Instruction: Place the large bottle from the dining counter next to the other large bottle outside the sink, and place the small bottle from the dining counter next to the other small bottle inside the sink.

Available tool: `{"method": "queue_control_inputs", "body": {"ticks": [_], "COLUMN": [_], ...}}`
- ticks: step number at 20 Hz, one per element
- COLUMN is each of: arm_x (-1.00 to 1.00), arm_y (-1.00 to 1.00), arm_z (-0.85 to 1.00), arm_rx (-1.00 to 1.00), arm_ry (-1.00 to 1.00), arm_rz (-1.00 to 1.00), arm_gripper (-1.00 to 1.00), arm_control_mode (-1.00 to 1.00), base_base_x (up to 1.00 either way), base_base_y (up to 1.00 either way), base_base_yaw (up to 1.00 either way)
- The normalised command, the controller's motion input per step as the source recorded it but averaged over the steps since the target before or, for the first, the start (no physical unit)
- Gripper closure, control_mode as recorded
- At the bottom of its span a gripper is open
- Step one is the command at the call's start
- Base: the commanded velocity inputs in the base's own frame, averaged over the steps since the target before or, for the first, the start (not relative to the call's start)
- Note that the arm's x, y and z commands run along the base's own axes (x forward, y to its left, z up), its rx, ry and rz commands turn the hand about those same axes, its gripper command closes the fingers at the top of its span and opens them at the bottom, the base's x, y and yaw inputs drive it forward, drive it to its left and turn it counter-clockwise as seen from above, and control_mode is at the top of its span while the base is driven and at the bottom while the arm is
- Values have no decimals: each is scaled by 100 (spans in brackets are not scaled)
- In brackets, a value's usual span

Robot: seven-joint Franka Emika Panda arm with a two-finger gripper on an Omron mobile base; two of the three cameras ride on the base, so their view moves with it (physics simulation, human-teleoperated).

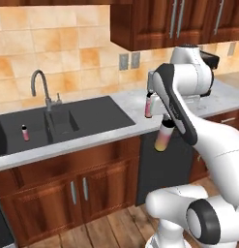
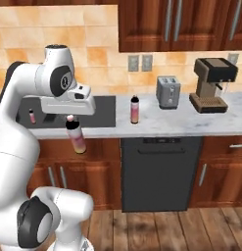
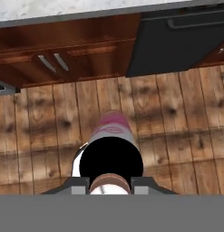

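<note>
My gripper is shut on the top of a large pink-and-yellow bottle, which hangs below it, slightly tilted. The bottle is in front of the counter edge, over the wooden floor. Looking down in the hand view, its dark cap sits between my fingertips. A second large bottle with a dark cap stands upright on the grey counter just right of the sink, and shows again in the right base view. A small pink bottle stands inside the left basin.
A curved faucet rises behind the sink. A toaster and a coffee machine stand further right on the counter. A black dishwasher and wooden cabinet doors lie below the counter.
</note>
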Motion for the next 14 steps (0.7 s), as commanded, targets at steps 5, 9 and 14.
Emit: {"method": "queue_control_inputs", "body": {"ticks": [5,9,14], "arm_x": [0,0,0], "arm_y": [0,0,0], "arm_z": [0,0,0], "arm_rx": [0,0,0], "arm_ry": [0,0,0], "arm_rz": [0,0,0], "arm_gripper": [100,100,100], "arm_control_mode": [100,100,100], "base_base_x": [50,49,77], "base_base_y": [-13,-11,-39], "base_base_yaw": [11,3,0]}}
